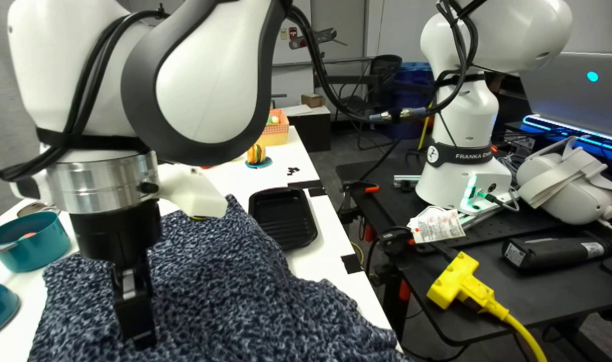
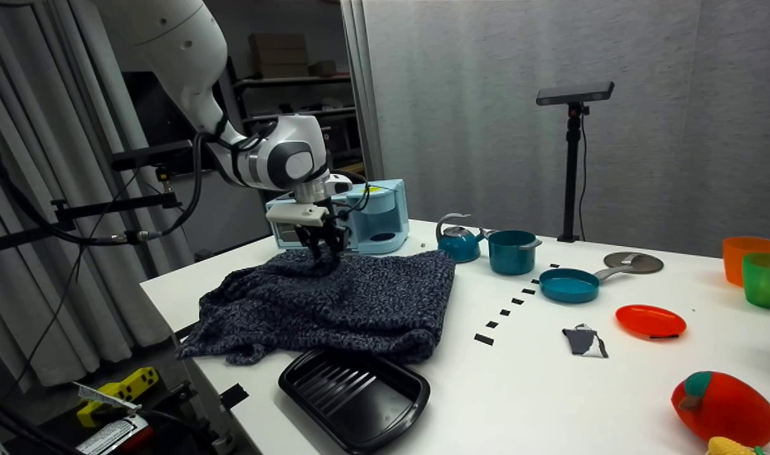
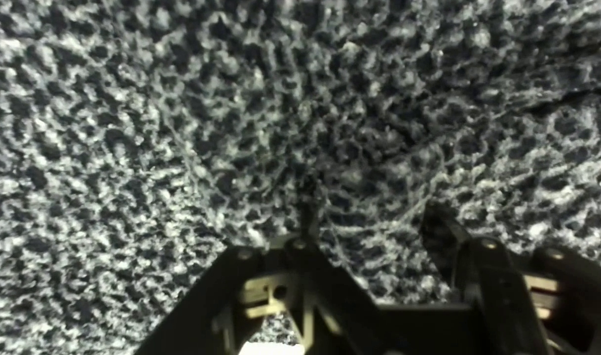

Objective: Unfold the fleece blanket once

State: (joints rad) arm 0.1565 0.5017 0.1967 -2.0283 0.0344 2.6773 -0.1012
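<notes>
My spread hand point(image 3: 370, 211) meets the fleece blanket point(image 2: 347, 306), which lies at twelve o'clock from the black tray point(image 2: 375, 411) in an exterior view; I should pinch only its top layer.

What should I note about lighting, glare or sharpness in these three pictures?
Wrist view: the gripper is mostly dark, its detail lost in places, and the fleece blanket looks grainy and slightly soft, whether from focus or motion I can't tell; in an exterior view, pale glare streaks the black tray; in an exterior view, much of the white table is washed out.
</notes>
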